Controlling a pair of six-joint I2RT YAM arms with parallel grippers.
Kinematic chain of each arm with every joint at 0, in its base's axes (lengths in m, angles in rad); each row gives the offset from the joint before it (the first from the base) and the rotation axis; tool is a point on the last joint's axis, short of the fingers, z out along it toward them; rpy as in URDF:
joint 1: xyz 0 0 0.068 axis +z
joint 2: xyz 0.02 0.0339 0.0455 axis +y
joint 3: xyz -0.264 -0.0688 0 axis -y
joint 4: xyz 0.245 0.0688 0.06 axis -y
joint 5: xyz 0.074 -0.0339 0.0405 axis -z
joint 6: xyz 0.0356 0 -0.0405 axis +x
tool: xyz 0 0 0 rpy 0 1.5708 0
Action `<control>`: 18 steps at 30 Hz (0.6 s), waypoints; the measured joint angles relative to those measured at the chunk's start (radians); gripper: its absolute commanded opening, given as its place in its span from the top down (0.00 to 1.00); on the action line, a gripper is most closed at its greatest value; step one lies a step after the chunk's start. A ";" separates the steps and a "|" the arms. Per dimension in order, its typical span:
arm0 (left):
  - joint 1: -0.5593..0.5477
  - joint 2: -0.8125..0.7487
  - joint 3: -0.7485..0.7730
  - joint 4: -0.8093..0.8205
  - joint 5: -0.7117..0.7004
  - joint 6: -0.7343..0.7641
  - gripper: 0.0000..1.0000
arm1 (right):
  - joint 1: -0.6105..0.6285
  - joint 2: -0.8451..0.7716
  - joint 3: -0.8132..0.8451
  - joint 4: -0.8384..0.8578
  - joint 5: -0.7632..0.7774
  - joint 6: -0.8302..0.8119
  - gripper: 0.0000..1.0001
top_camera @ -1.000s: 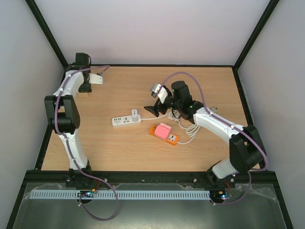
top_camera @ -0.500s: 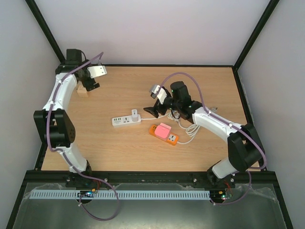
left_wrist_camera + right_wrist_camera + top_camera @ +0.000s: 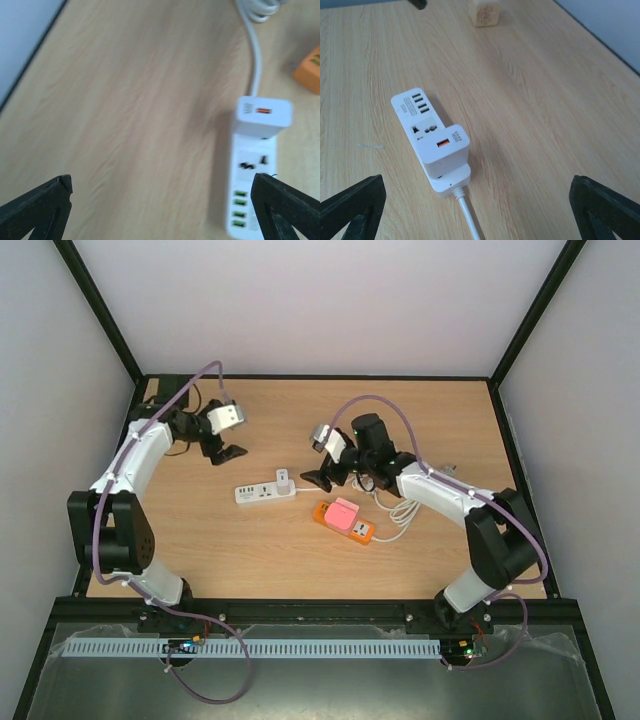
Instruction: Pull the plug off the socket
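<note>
A white power strip (image 3: 262, 492) lies mid-table with a white USB charger plug (image 3: 284, 479) plugged into its right end. The left wrist view shows the strip (image 3: 251, 192) and the plug (image 3: 263, 116) at the right, blurred. The right wrist view shows the strip (image 3: 422, 125) and the plug (image 3: 445, 147) just ahead. My left gripper (image 3: 224, 450) is open and empty, above the table to the back left of the strip. My right gripper (image 3: 320, 478) is open and empty, just right of the plug. Neither gripper touches the strip or the plug.
An orange power strip (image 3: 350, 524) with a pink plug (image 3: 343, 513) lies right of the white strip, with a coiled white cable (image 3: 402, 510) beside it. A small wooden block (image 3: 485, 12) stands at the back. The black frame rails edge the table.
My left arm has swung from the back left corner out over the table towards the white strip. My right gripper has shifted slightly down and left, closer to the plug.
</note>
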 measured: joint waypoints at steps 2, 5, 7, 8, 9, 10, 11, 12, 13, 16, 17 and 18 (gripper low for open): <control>-0.028 0.000 -0.035 -0.001 0.032 -0.010 0.01 | -0.001 0.024 0.001 -0.005 -0.003 -0.002 0.02; -0.071 0.000 -0.101 0.006 0.053 -0.027 0.03 | -0.003 0.067 0.008 -0.028 -0.015 -0.002 0.02; -0.098 0.000 -0.147 0.026 0.056 -0.039 0.04 | -0.006 0.095 0.016 -0.035 -0.021 -0.002 0.01; -0.114 0.000 -0.171 0.035 0.054 -0.043 0.06 | -0.006 0.108 0.019 -0.038 -0.026 -0.003 0.01; -0.130 0.001 -0.190 0.043 0.051 -0.047 0.08 | -0.008 0.120 0.021 -0.044 -0.032 -0.006 0.00; -0.146 0.001 -0.203 0.050 0.047 -0.051 0.09 | -0.008 0.130 0.022 -0.048 -0.039 -0.010 0.01; -0.163 0.002 -0.212 0.056 0.042 -0.056 0.11 | -0.009 0.141 0.024 -0.052 -0.046 -0.016 0.01; -0.180 0.004 -0.216 0.061 0.038 -0.060 0.12 | -0.010 0.153 0.028 -0.056 -0.055 -0.024 0.01; -0.198 0.008 -0.217 0.069 0.032 -0.062 0.13 | -0.011 0.164 0.030 -0.057 -0.063 -0.031 0.02; -0.237 0.016 -0.227 0.104 0.022 -0.072 0.13 | -0.014 0.190 0.031 -0.064 -0.087 -0.052 0.03; -0.247 0.018 -0.235 0.114 0.021 -0.075 0.13 | -0.015 0.196 0.031 -0.068 -0.093 -0.058 0.03; -0.254 0.020 -0.242 0.124 0.018 -0.077 0.14 | -0.016 0.202 0.031 -0.069 -0.103 -0.066 0.04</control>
